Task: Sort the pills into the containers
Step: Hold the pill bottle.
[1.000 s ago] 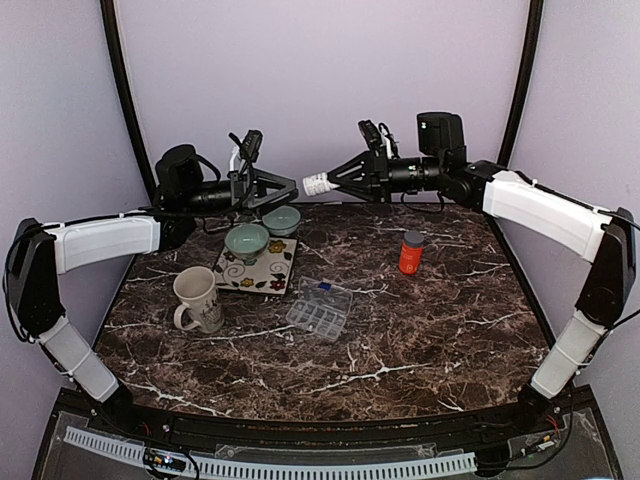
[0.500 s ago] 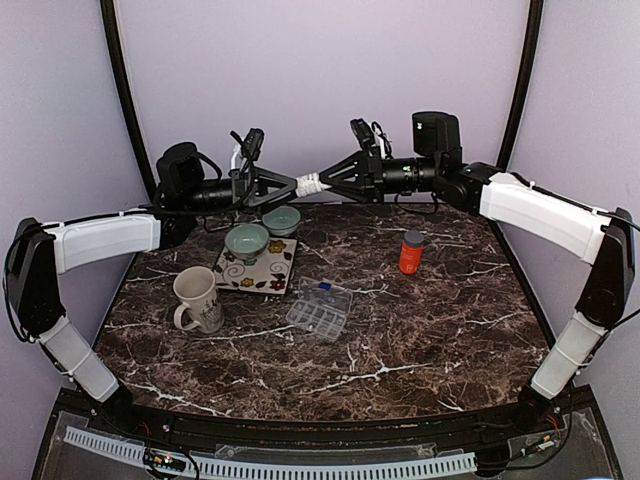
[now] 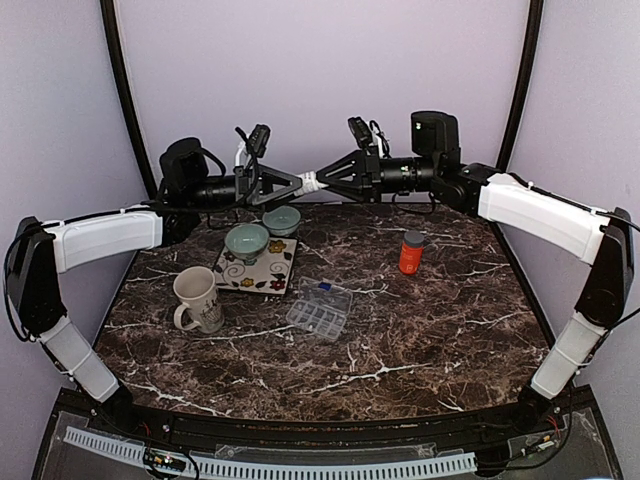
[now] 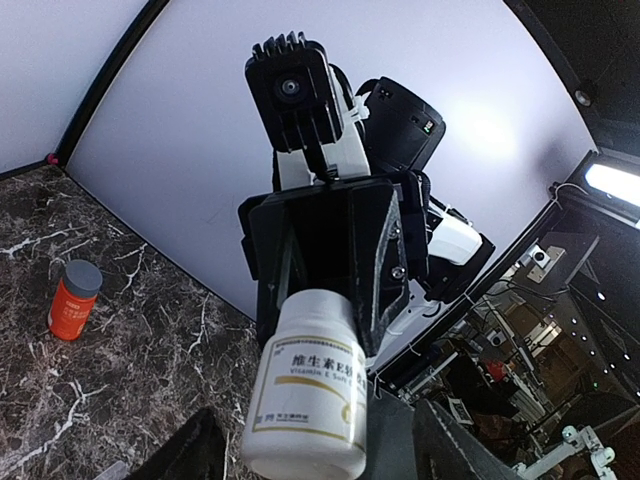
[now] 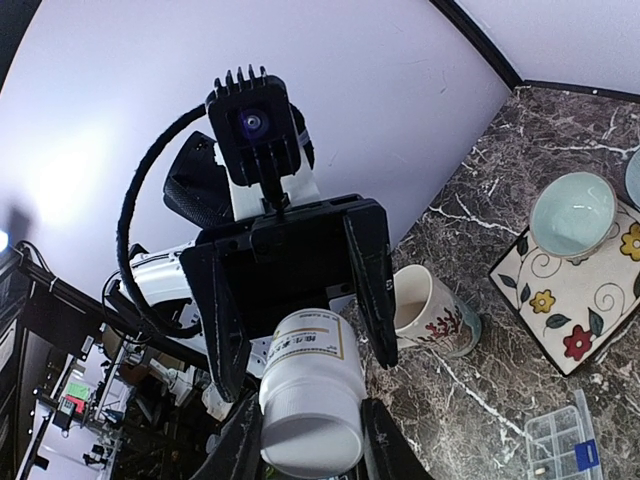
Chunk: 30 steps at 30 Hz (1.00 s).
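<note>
White pill bottle (image 4: 305, 400) held mid-air in right gripper's (image 4: 328, 325) narrow jaws; left gripper (image 5: 308, 368) straddles it, jaws wide, unclamped.

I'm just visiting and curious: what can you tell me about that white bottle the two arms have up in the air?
The bottle is small, white and plastic-looking, with a cream label printed in dark Chinese characters. It lies roughly level in mid-air above the far edge of the table, between the two arms. The right gripper is shut on one end. The left gripper is open, its fingers flanking the other end. Which end carries the cap is unclear.
</note>
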Available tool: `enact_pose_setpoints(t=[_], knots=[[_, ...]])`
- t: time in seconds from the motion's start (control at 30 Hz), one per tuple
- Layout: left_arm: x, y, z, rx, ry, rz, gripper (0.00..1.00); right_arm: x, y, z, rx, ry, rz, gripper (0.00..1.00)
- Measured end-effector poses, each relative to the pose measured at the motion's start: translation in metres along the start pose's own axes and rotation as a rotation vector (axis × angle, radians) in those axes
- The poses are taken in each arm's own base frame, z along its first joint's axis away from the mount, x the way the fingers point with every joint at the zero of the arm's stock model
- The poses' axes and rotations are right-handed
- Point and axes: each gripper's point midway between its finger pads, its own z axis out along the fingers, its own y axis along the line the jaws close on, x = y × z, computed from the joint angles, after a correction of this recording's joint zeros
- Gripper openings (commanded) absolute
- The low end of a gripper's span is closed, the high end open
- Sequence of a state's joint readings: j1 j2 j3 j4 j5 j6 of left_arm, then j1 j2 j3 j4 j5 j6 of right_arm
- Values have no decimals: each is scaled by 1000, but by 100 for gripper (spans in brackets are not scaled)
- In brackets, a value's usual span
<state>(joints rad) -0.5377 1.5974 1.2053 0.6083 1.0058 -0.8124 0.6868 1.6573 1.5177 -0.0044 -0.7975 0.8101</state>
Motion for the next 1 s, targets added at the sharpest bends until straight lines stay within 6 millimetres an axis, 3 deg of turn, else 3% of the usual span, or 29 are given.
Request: enact_pose_setpoints(t=[0.8,1.0], knots=[[7,3,4,-2,22,-13,49,6,-7,3,-14,7,-5,0],[7,4,4,-3,20,-12,40,5,-6,3,-18,5,-9,0]])
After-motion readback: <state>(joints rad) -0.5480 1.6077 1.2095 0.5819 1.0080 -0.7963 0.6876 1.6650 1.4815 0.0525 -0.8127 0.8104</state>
